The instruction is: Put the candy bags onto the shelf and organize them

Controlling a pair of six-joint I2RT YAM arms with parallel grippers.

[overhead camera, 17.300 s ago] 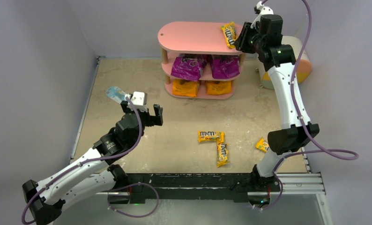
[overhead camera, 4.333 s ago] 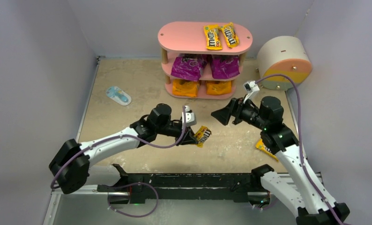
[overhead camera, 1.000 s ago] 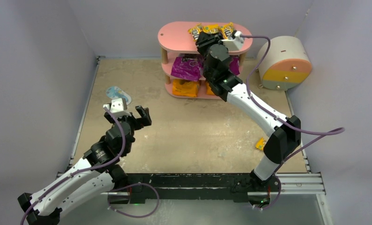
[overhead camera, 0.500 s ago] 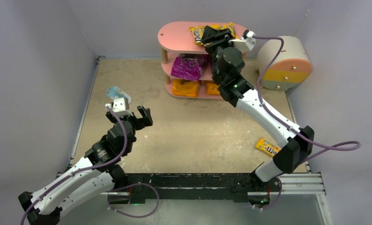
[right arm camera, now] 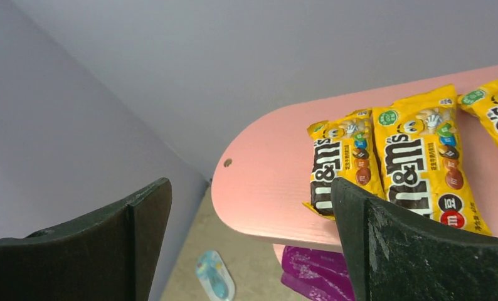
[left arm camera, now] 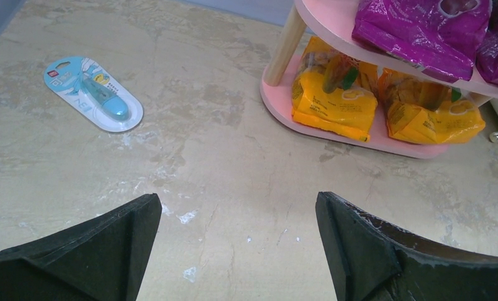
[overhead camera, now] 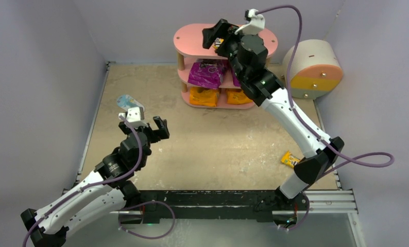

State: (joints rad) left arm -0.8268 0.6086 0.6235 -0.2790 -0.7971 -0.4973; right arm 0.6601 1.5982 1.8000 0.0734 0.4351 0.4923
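The pink shelf (overhead camera: 192, 43) stands at the back. My right gripper (overhead camera: 218, 38) hovers open over its top board (right arm camera: 265, 182), holding nothing. Three yellow M&M's packets (right arm camera: 337, 163) (right arm camera: 428, 157) (right arm camera: 494, 116) lie side by side on that board. Two magenta bags (overhead camera: 206, 73) (left arm camera: 422, 28) fill the middle tier. Two orange bags (left arm camera: 334, 94) (left arm camera: 431, 113) sit on the bottom tier. One more yellow packet (overhead camera: 291, 159) lies on the table at the right. My left gripper (overhead camera: 147, 128) hangs open and empty over the table's left part (left arm camera: 237, 200).
A pale blue flat packet (overhead camera: 126, 101) (left arm camera: 93, 94) lies on the table at the left. The round cream drawer unit (overhead camera: 316, 69) stands right of the shelf. Walls close in the back and both sides.
My right gripper has opened and risen off the top board, leaving a third yellow packet lying there beside the other two. The left arm has barely moved.
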